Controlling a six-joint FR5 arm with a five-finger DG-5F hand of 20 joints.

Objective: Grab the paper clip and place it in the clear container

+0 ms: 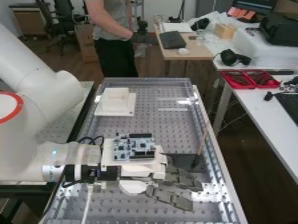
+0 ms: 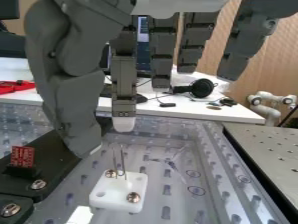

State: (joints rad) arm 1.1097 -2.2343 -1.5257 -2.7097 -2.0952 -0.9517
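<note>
Low over the near half of the bench, the hand (image 1: 174, 181) points to the right in the high view, its fingers straight. In the wrist view the hand (image 2: 124, 82) hangs with extended fingers and thumb, gripping nothing. Two thin metal wires, apparently the paper clip (image 2: 123, 161), stand upright from a small white block (image 2: 118, 194) with screws. They are below the fingertips and apart from them. A transparent, low-walled tray (image 2: 214, 150) covers the studded surface around the block; I cannot tell whether it is the clear container.
A white stepped block (image 1: 115, 102) sits farther along the bench. Beside the small block lies a black fixture (image 2: 50, 175) with a red piece (image 2: 22, 156). Red trays (image 1: 249, 80) and headphones (image 1: 234, 58) rest on the side table (image 1: 256, 107).
</note>
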